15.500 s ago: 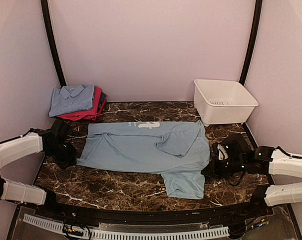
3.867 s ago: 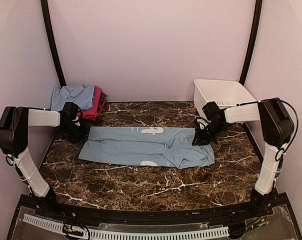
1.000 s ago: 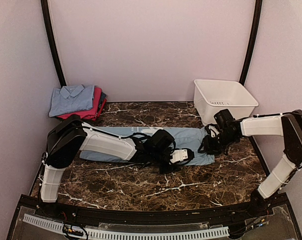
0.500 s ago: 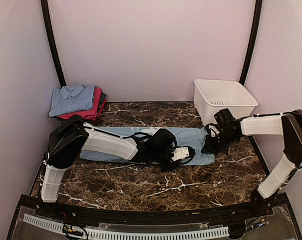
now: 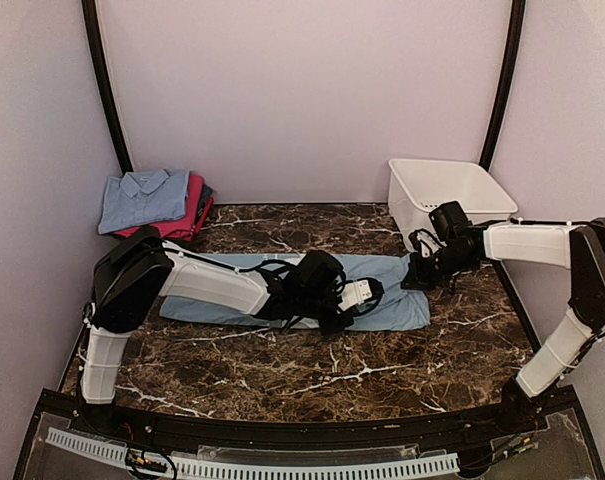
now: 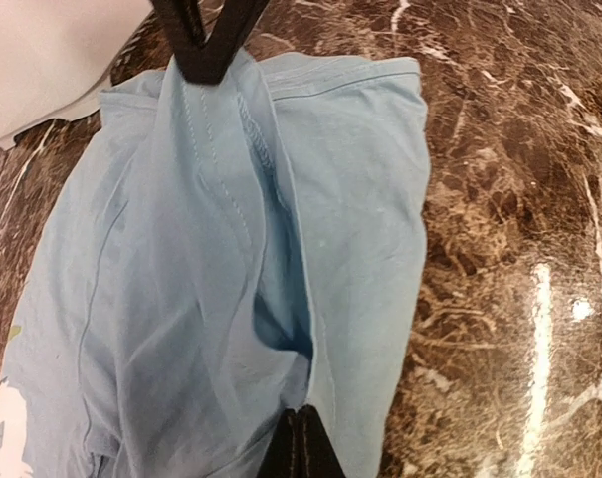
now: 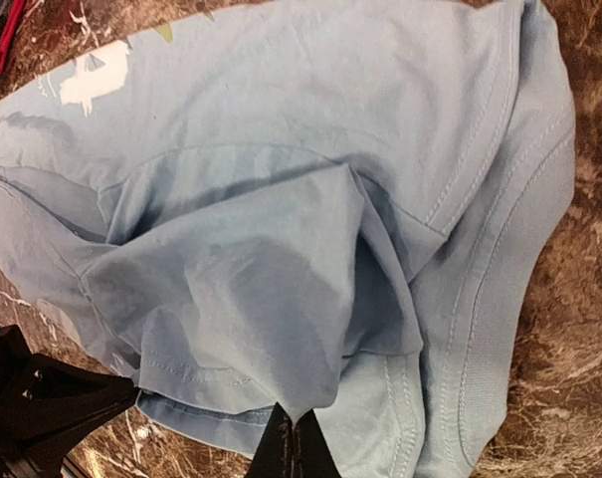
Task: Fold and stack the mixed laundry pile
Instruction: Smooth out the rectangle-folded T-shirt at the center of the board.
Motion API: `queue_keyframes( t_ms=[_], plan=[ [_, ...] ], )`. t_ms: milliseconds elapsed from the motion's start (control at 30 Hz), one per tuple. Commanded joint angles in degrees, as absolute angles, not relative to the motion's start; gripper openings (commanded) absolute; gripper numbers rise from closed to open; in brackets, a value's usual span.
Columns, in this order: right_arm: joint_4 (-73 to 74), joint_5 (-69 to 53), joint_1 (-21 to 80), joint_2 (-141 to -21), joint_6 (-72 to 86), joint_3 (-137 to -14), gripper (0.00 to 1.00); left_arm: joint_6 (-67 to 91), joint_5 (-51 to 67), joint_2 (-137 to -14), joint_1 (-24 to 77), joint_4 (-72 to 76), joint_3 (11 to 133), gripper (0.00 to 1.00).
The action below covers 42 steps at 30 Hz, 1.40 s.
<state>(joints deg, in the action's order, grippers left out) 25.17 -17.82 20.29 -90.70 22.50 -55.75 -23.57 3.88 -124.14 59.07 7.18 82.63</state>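
Dark marble table (image 5: 282, 370), pale lilac walls (image 5: 302, 90) all round, and both arms are down on one garment: left arm (image 5: 212, 285), right arm (image 5: 527, 243). One pale blue tee (image 5: 402, 308) lies across the middle of the table as a long strip. The left gripper (image 6: 299, 443) reaches in along it, jaws pressed together on a fold of the tee near its right end. The right gripper (image 7: 293, 438) comes in from the other side, also pinched tight on the cloth, which peaks up into its tips. The two sit close, facing each other over that end.

One stack (image 5: 152, 205) of folded clothes sits in the back left corner, well apart from the tee: a blue collared shirt (image 5: 142, 192) on top, a pink piece (image 5: 189, 215) under it, a dark sliver behind. One white tub (image 5: 452, 228) fills the back right corner, just behind the right arm.

Bare marble runs wide along the front edge, with a narrower band behind the tee. White print (image 7: 92, 80) shows on the tee, too broken up to read.
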Motion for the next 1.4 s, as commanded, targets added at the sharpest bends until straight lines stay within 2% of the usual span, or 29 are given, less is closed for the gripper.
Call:
queue_keyframes(
  t_ms=[0, 367, 600, 1100, 1133, 1200, 1233, 1367],
  plan=[
    [24.8, -16.5, 20.0, -91.8, 21.6, -60.8, 0.00, -18.1, 3.9, -118.4, 55.6, 12.5, 79.5, 0.00],
    [21.9, -16.9, 19.9, -102.2, 23.5, -69.5, 0.00, -13.6, -0.2, -120.0, 50.9, 17.9, 77.8, 0.00],
    [19.9, -16.5, 20.0, -104.5, 25.2, -72.5, 0.00, -13.7, -5.5, -121.3, 49.1, 20.4, 78.9, 0.00],
    [20.7, -17.4, 20.0, -112.6, 24.5, -81.6, 0.00, -15.4, -11.3, -124.6, 47.4, 15.9, 83.6, 0.00],
    [21.0, -17.5, 20.0, -113.0, 24.4, -82.1, 0.04, -15.1, -11.6, -124.7, 47.4, 15.0, 84.1, 0.00],
    [21.8, -18.3, 20.0, -113.7, 24.0, -83.3, 0.21, -14.2, -13.3, -125.1, 47.3, 12.2, 85.3, 0.05],
    [22.1, -18.8, 20.0, -113.5, 23.7, -83.7, 0.27, -13.8, -13.7, -125.1, 47.2, 10.7, 85.8, 0.11],
    [22.0, -20.7, 20.2, -110.1, 23.3, -84.3, 0.42, -11.1, -15.8, -124.3, 46.9, 6.8, 86.4, 0.21]
  ],
)
